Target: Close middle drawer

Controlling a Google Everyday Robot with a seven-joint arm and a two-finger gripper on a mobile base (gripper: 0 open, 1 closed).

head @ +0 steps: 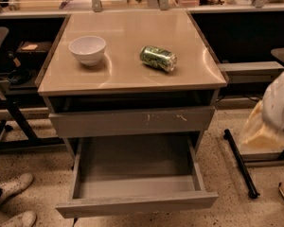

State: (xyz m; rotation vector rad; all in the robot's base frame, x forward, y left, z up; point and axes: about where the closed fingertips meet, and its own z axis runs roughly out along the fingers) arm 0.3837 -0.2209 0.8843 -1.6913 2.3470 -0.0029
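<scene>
The middle drawer (135,174) is pulled far out of the grey cabinet, showing its bare grey box interior and flat, handle-less front (137,205). Above it, a grey drawer front with pale scratch marks (132,122) stands slightly out from the cabinet. My gripper (270,122) is the white and pale yellow shape at the right edge, to the right of the cabinet, level with the scratched drawer and apart from both drawers.
A white bowl (87,49) and a green can on its side (158,58) lie on the beige cabinet top (128,77). A black stand leg (240,162) lies on the floor at right. A chair base (9,122) and shoes (12,188) are at left.
</scene>
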